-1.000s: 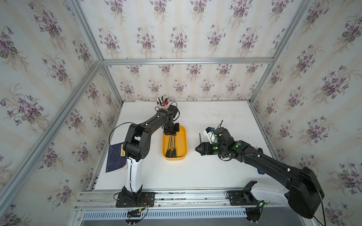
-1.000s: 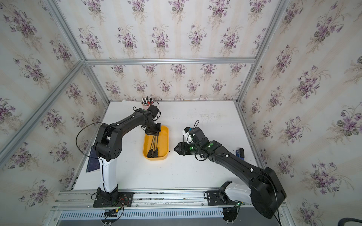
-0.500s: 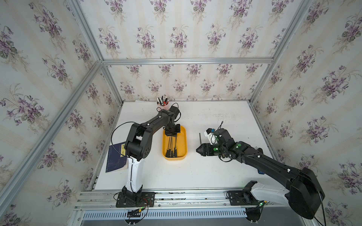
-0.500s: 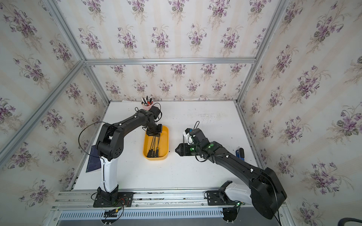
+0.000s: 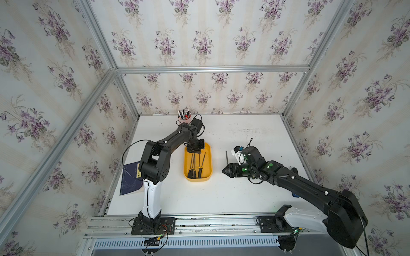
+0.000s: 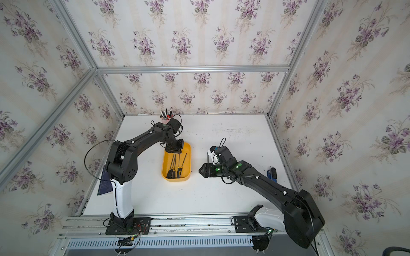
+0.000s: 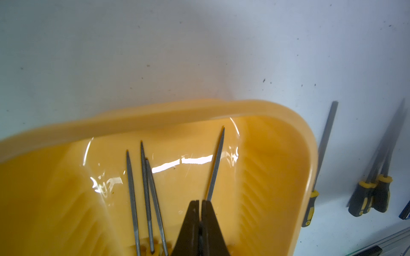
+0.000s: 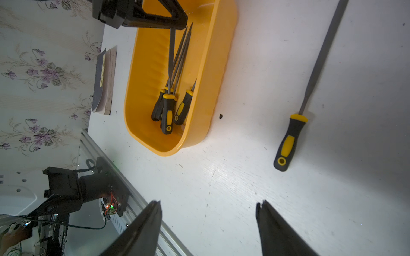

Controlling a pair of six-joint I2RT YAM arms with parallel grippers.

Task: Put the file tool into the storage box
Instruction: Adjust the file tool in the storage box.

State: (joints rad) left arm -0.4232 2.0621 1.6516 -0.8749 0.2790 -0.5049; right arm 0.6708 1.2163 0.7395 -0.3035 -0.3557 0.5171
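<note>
White table (image 5: pixel 221 199) with storage box (image 5: pixel 197 180), file (image 8: pixel 289 139), notebook (image 5: pixel 129 177)

Floral-papered walls (image 5: pixel 199 44), white table (image 5: pixel 244 133), seemingly scuffed.

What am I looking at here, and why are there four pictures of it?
These are two robot arms mounted at the edge of a white table, each ending in pinching jaws. Two pictures come from a camera pair overhead; the other two from a small camera on each wrist, looking along the jaws. The left arm reaches over a yellow tray holding five files. Its jaws are shut, with one blade running under their tip; whether they pinch it I cannot tell. The right arm hangs over the table, jaws open and empty, near a loose file; more files lie beyond it. A pen cup, a booklet and a blue tool sit at the edges.
</note>
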